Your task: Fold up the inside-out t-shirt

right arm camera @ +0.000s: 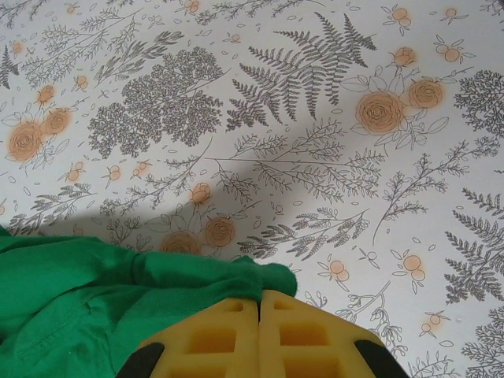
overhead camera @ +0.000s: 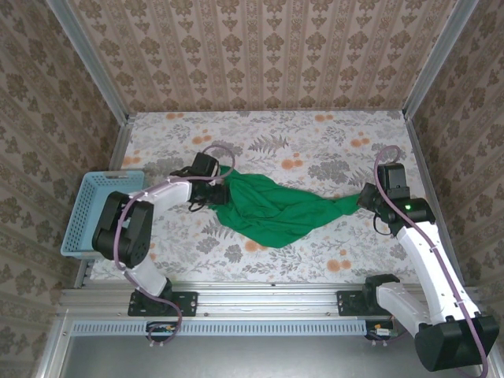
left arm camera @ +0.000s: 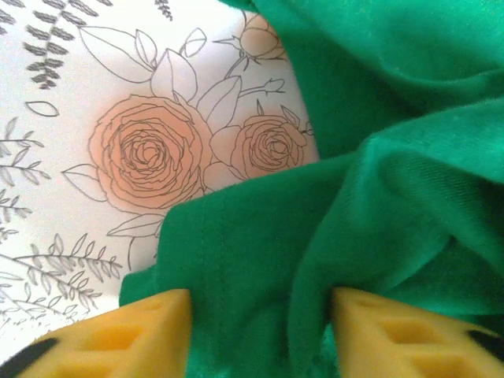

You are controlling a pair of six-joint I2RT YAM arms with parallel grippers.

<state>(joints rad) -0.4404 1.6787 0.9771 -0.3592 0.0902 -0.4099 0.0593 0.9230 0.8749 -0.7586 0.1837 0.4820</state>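
Spreading green t-shirt (overhead camera: 276,209) between arms | right gripper (right arm camera: 259,303) pinches a bunched end | left gripper (left arm camera: 260,315) straddles cloth, grip unclear | best pull evenly, low, avoiding twists.

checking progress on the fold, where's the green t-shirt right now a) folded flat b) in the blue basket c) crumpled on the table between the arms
c: the t-shirt lies bunched on the table, apart from the basket at the left edge
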